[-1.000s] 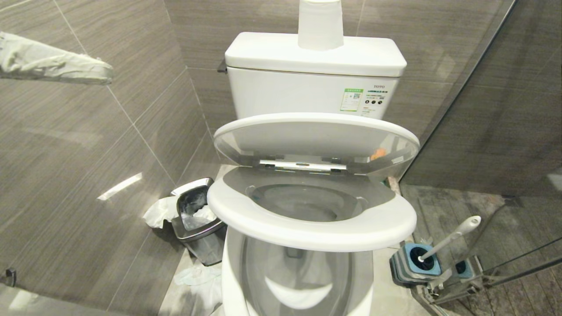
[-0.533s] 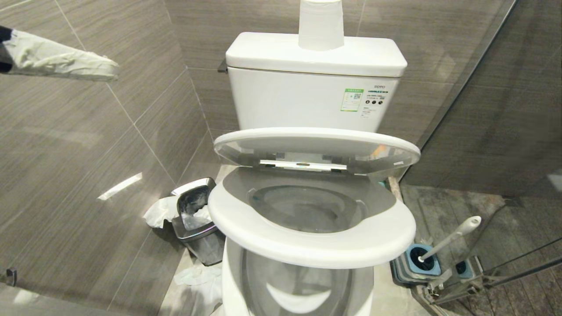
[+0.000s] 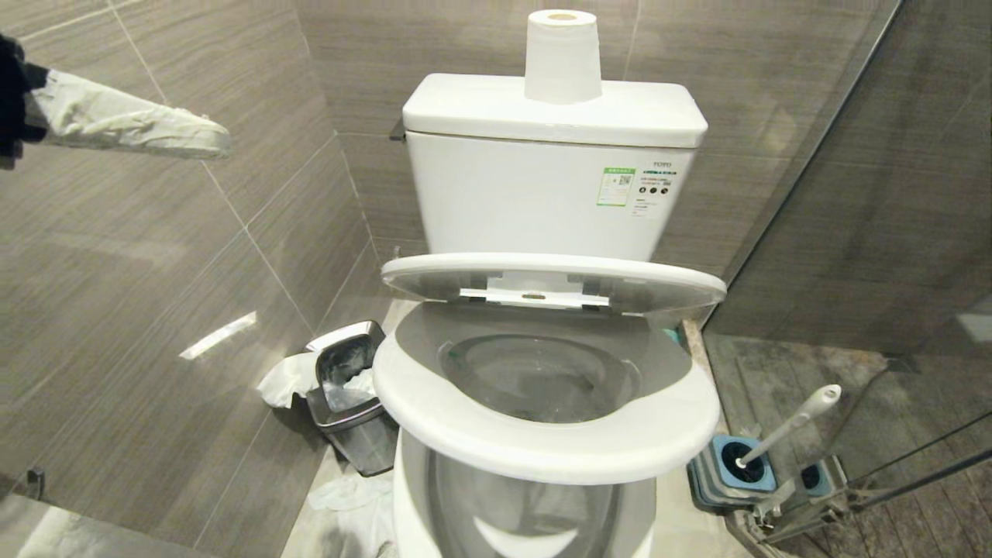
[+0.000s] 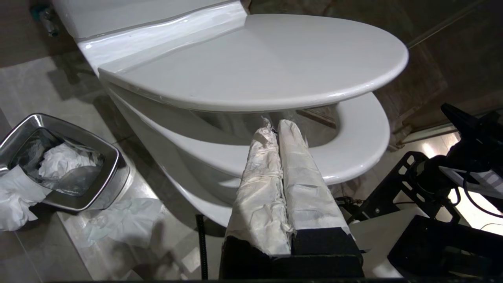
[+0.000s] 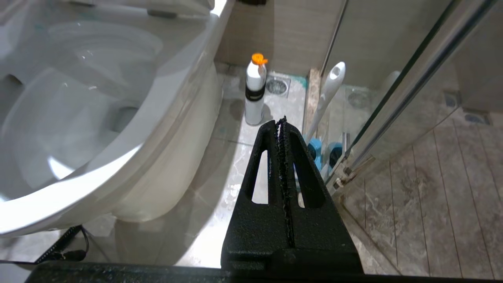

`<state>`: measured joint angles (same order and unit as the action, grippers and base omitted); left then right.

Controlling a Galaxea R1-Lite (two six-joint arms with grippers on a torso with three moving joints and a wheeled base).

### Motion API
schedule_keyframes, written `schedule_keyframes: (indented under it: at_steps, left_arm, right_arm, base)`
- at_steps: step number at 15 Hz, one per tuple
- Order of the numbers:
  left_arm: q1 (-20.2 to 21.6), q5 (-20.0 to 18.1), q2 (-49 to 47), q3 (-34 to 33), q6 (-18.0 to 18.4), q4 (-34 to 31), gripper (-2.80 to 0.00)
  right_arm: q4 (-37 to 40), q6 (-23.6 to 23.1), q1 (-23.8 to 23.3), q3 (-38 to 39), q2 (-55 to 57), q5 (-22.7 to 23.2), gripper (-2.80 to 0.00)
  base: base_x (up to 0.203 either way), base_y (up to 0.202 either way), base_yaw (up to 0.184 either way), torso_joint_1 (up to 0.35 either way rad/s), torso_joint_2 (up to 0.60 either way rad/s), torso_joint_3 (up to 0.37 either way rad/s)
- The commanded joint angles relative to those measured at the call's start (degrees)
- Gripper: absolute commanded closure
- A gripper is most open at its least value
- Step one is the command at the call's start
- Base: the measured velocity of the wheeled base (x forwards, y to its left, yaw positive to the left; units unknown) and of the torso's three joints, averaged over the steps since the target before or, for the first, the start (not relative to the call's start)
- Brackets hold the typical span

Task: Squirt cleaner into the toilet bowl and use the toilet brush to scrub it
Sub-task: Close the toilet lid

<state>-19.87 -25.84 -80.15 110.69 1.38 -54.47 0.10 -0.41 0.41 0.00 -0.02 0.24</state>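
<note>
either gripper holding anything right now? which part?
Nothing held. Left gripper and right gripper are both shut and empty; toilet brush sits in its holder.

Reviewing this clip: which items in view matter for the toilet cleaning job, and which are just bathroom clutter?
Belongs to the job:
- toilet bowl, seat and lid both partly raised
- toilet brush, standing in its brush holder
- white bottle with orange cap, on the floor beside the toilet, probably the cleaner

Just lying about:
- steel waste bin with tissues
- crumpled tissue on the floor
- toilet paper roll on the tank
</note>
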Motion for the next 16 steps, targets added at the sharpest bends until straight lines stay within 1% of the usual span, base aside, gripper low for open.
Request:
schedule_keyframes:
  at_steps: [1, 3, 6, 7, 9, 10, 12, 14, 16]
  left_arm:
    - [-0.4, 0.0, -0.5, 0.1, 0.0, -0.3, 0.0]
    - [-0.6, 0.0, -0.9, 0.1, 0.0, -0.3, 0.0]
    - [-1.6, 0.0, -2.7, 0.0, 0.0, -0.6, 0.0]
    - [-2.9, 0.0, -3.4, 0.1, 0.6, -0.8, 0.0]
    - [-5.4, 0.3, -5.8, 0.1, 4.6, -0.9, 0.0]
    - [-7.1, 1.0, -7.1, 0.1, 5.6, -0.9, 0.0]
    - [-10.2, 4.0, -10.2, 0.2, 6.1, -0.9, 0.0]
    - [-11.4, 6.2, -13.3, 0.5, 6.2, -0.8, 0.0]
    - [-11.5, 6.6, -15.9, 0.6, 6.2, -0.5, 0.0]
  right_arm:
    - [0.0, 0.0, 0.0, 0.0, 0.0, 0.0, 0.0]
    - [0.0, 0.0, 0.0, 0.0, 0.0, 0.0, 0.0]
    - [0.0, 0.0, 0.0, 0.0, 0.0, 0.0, 0.0]
    - [0.0, 0.0, 0.0, 0.0, 0.0, 0.0, 0.0]
    - [0.0, 0.0, 0.0, 0.0, 0.0, 0.0, 0.0]
    - [0.0, 0.0, 0.0, 0.0, 0.0, 0.0, 0.0]
    - [0.0, 0.0, 0.0, 0.0, 0.0, 0.0, 0.0]
    - [0.0, 0.0, 0.0, 0.0, 0.0, 0.0, 0.0]
    - [0.0, 0.0, 0.0, 0.0, 0.0, 0.0, 0.0]
  base:
    - [0.0, 0.0, 0.0, 0.002, 0.0, 0.187]
    - [0.0, 0.0, 0.0, 0.003, 0.0, 0.182]
    - [0.0, 0.0, 0.0, 0.003, 0.0, 0.065]
    - [0.0, 0.0, 0.0, 0.0, 0.0, 0.0]
    - [0.0, 0.0, 0.0, 0.0, 0.0, 0.019]
    - [0.0, 0.0, 0.0, 0.0, 0.0, 0.0]
    - [0.0, 0.0, 0.0, 0.0, 0.0, 0.0]
    - [0.0, 0.0, 0.0, 0.0, 0.0, 0.0]
    - [0.0, 0.0, 0.0, 0.0, 0.0, 0.0]
